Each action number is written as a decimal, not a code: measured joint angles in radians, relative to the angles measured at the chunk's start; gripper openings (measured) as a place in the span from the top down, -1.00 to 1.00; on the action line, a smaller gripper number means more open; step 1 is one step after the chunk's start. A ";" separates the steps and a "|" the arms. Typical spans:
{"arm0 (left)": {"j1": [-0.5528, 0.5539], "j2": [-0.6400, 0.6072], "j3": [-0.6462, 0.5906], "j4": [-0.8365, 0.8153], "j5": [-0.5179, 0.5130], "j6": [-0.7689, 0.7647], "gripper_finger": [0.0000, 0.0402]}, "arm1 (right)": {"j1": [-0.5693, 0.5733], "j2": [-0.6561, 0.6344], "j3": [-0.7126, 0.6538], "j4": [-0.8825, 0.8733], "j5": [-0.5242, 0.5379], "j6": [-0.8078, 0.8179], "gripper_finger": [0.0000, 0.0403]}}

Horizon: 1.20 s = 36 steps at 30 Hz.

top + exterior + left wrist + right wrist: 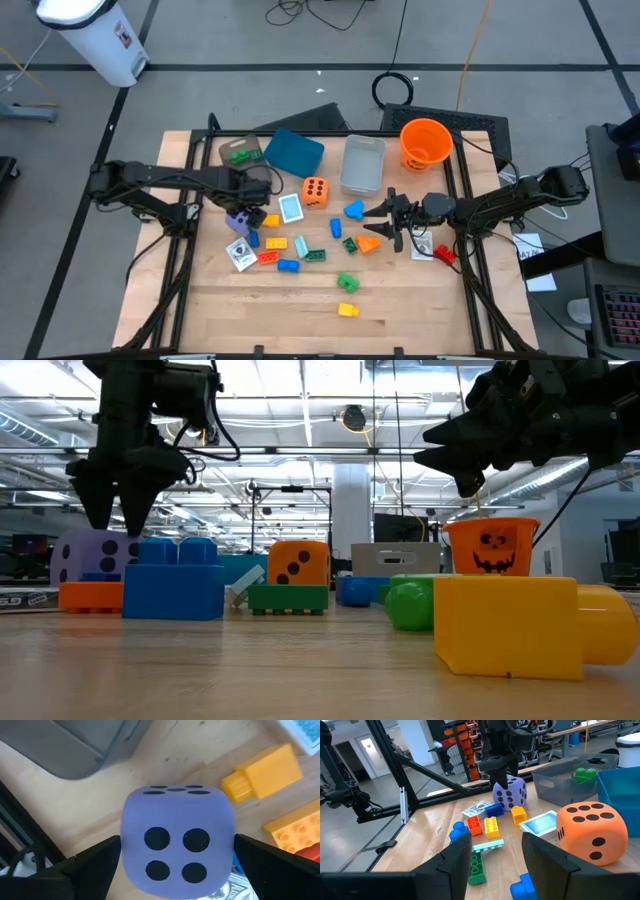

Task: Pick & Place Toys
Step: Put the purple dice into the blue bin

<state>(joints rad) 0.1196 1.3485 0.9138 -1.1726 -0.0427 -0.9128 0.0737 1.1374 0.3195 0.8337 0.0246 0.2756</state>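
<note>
Item: purple die (177,847), resting on the wooden counter (300,300) at its left side among scattered bricks; I judge it light and probably soft, best pinched on two opposite flat faces. My left pincer (175,865) hangs over it, spread wide to either side, holding nothing. My right pincer (492,857) waits part-open and empty near the orange die (592,832); workshop room beyond.

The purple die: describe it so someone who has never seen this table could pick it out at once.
Start at the teal box at the table's back edge, then move toward the left arm. Directly under the open left gripper, among small bricks, sits the purple die. It is the only purple thing; the other die is orange and stands nearer the table's middle.
</note>
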 joint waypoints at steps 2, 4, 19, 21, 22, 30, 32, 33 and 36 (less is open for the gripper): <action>0.001 -0.007 -0.018 0.021 0.006 -0.002 -0.95 | 0.000 0.000 0.000 0.000 0.000 0.000 0.17; 0.009 -0.022 -0.036 0.039 0.017 -0.002 -0.95 | 0.000 0.000 0.000 0.000 0.000 0.000 0.17; 0.035 -0.056 -0.124 0.152 0.059 0.025 -0.96 | 0.000 0.000 0.000 0.000 0.000 0.000 0.17; 0.036 -0.056 -0.125 0.156 0.061 0.027 -0.96 | 0.000 0.000 0.000 0.000 0.000 0.000 0.17; 0.036 -0.056 -0.126 0.157 0.061 0.028 -0.96 | 0.000 0.000 0.000 0.000 0.000 0.000 0.17; 0.036 -0.055 -0.127 0.174 0.074 0.073 -0.96 | 0.000 0.000 0.000 0.000 0.000 0.000 0.17; 0.036 -0.055 -0.128 0.175 0.076 0.072 -0.96 | 0.000 0.000 0.000 0.000 0.000 0.000 0.17; 0.036 -0.055 -0.128 0.176 0.075 0.072 -0.96 | 0.000 0.000 0.000 0.000 0.000 0.000 0.17; 0.036 -0.055 -0.128 0.179 0.071 0.083 -0.96 | 0.000 0.000 0.000 0.000 0.000 0.000 0.17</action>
<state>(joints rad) 0.1558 1.2938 0.7860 -0.9939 0.0284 -0.8300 0.0738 1.1374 0.3195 0.8337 0.0246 0.2756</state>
